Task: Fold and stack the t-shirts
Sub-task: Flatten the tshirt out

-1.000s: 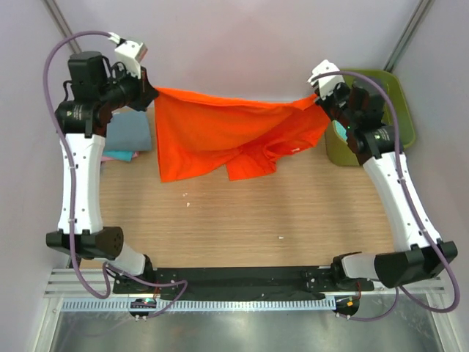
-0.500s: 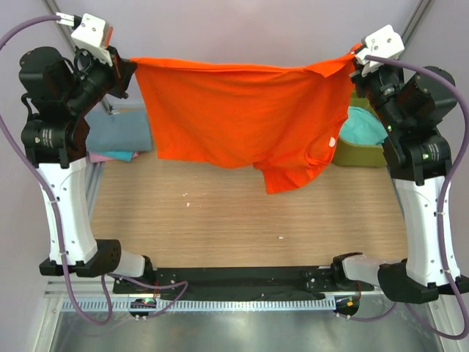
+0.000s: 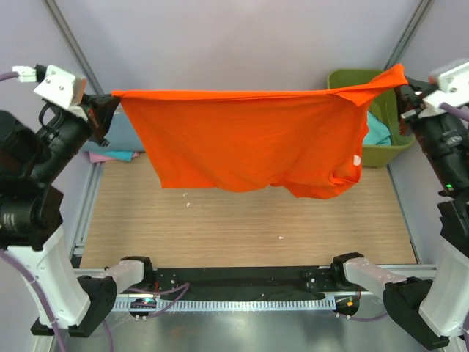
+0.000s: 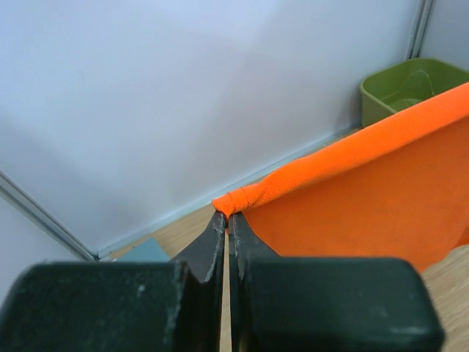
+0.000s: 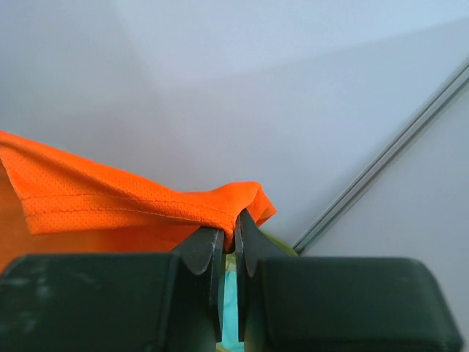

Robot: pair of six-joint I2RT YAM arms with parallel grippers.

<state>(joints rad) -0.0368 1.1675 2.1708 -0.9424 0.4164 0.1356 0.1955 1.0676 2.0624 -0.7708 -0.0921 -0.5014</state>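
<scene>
Bright orange cloth t-shirt (image 4: 366, 191): stretched rightward.
Left gripper (image 4: 227, 215): pinching its rolled corner.
Olive-green plastic tub (image 4: 410, 84): behind, upper right.

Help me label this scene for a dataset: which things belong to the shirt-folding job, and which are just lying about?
Job: orange t-shirt, held stretched by left gripper and right gripper; folded shirts at far left; teal cloth in the tub.
Lying about: olive-green tub; table.

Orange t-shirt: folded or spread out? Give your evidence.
Spread out: the orange t-shirt hangs stretched between the left gripper and right gripper, each shut on a top corner.
</scene>
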